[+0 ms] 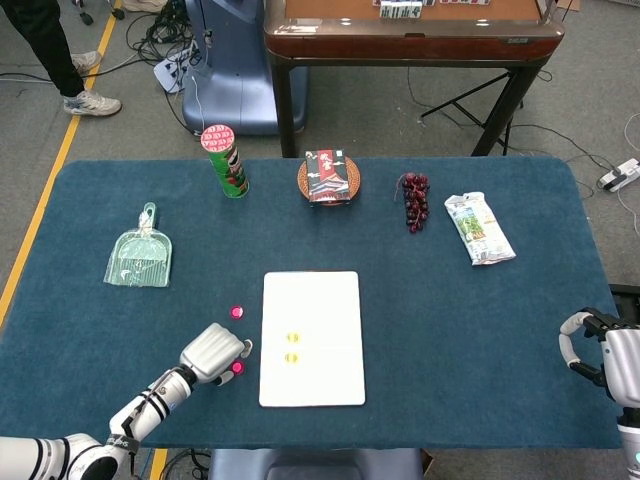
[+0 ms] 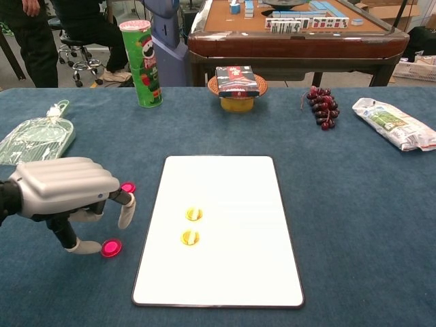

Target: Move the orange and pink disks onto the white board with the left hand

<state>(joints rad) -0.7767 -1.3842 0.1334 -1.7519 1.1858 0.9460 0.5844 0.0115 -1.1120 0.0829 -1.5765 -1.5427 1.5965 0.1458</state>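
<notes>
Two orange disks [image 2: 194, 214] [image 2: 190, 237] lie on the left half of the white board [image 2: 238, 197]; the head view shows them too [image 1: 291, 338] [image 1: 291, 357]. Two pink disks lie on the blue cloth left of the board, one further back [image 2: 127, 187] [image 1: 236, 312] and one nearer [image 2: 111, 247] [image 1: 237, 367]. My left hand [image 2: 65, 191] [image 1: 212, 352] hovers left of the board with nothing in it. Its thumb tip [image 2: 85, 246] is down beside the nearer pink disk, and a finger [image 2: 126, 212] points down between the two pink disks. My right hand [image 1: 598, 350] hangs at the table's right edge, empty, fingers loosely curved.
At the back stand a green chip can [image 2: 142, 63], a basket with a dark box [image 2: 236, 83], grapes [image 2: 320, 105] and a snack bag [image 2: 395, 124]. A green dustpan [image 2: 37, 136] lies at the left. Beyond the blue cloth is a mahjong table [image 2: 300, 30].
</notes>
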